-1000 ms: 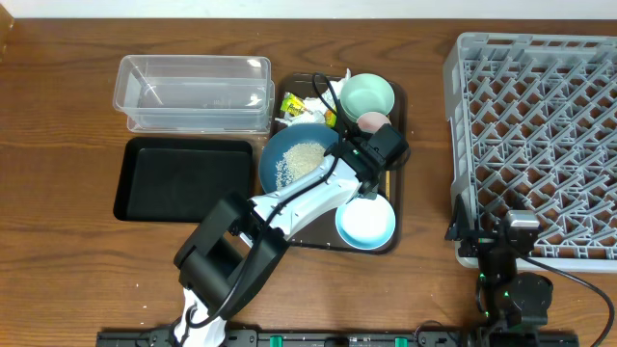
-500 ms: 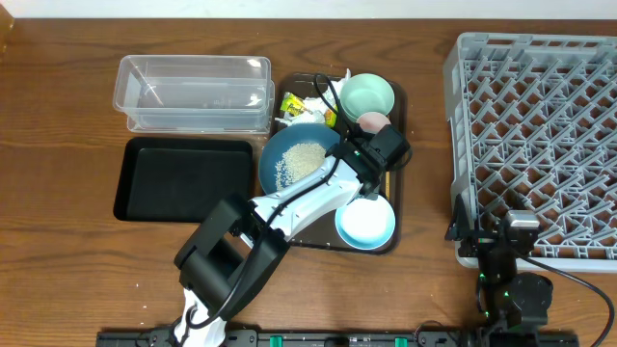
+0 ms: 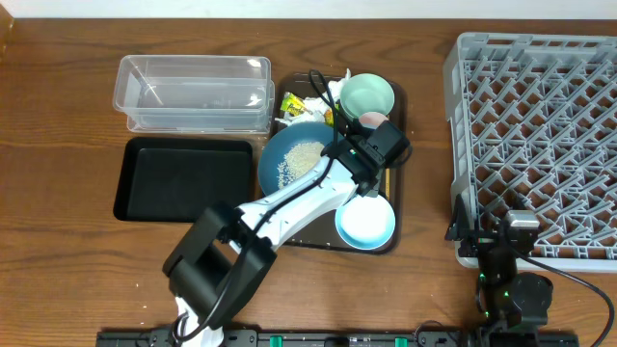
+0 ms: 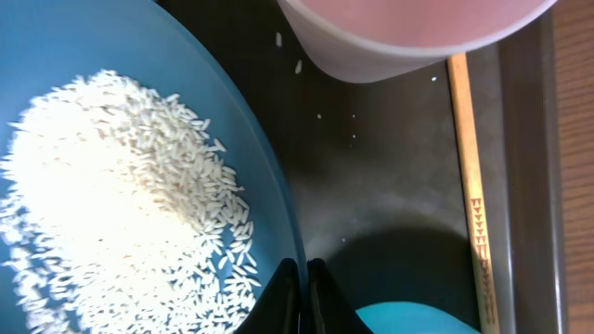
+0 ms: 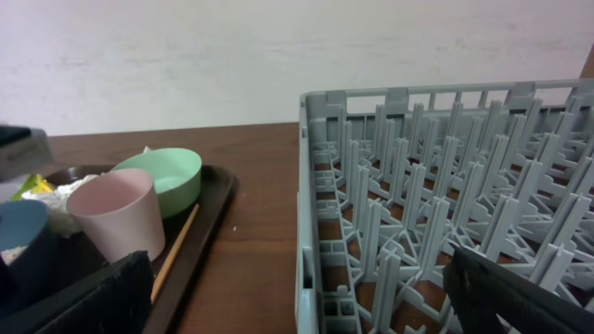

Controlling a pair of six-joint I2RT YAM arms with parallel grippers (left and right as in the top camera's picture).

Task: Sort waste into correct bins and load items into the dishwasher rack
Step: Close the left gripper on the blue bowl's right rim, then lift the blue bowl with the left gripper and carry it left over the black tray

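Left fingers (image 4: pixel 286 301) on plate (image 4: pixel 139 46) rim

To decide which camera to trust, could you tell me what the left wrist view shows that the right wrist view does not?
Only the left wrist view: the left end effector pinching shut on the rim of the large round blue plate. Only the right wrist view: the grey plastic lattice dishwasher rack and mint green bowl. Both: the blue plate with loose white rice grains, the small pink cup, thin wooden chopstick and dark brown serving tray.
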